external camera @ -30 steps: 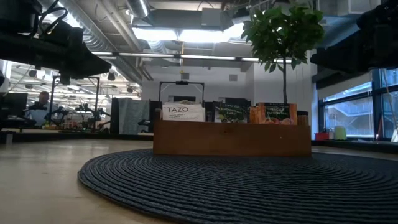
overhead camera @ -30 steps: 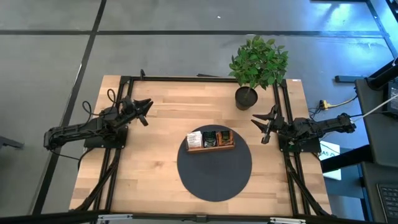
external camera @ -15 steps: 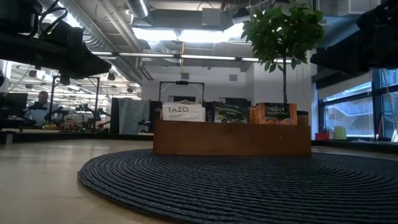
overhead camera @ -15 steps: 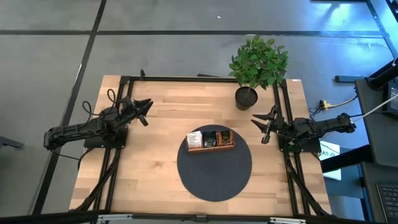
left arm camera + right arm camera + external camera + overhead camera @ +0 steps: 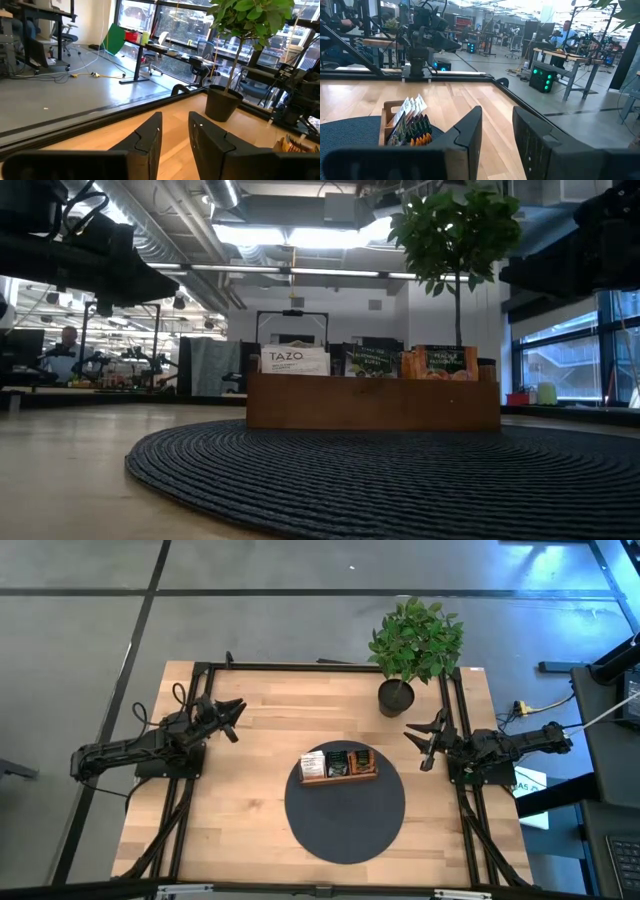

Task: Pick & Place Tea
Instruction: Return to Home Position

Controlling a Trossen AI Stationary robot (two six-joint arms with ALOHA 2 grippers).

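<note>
On the round dark mat (image 5: 345, 825) at mid-table, found the wooden tray (image 5: 339, 777) toward the mat's far edge, with its long axis running left to right, nearly in line with the far edge of the table (image 5: 250, 830). Saw the tea sachets (image 5: 338, 760) all inside it, standing on edge in three groups: white ones in the left compartment, dark ones in the middle, orange ones on the right. Read their printed faces from the low view, turned toward the table's near edge and packed one behind another across the tray's short axis.

Noted the left gripper (image 5: 237, 721) held above the wood on the table's left side, well apart from the mat, pointing inward, fingers spread and gripping nothing. Noted the right gripper (image 5: 415, 749) likewise on the right side, near the mat's far right rim, fingers parted and bare.

Marked bare wood on both sides between the mat and the arms, wider on the left. Traced black frame rails (image 5: 330, 667) along the left, right and far edges. Placed the potted plant (image 5: 415, 640) at the far right corner, near the right gripper, its foliage hanging past the far edge.
</note>
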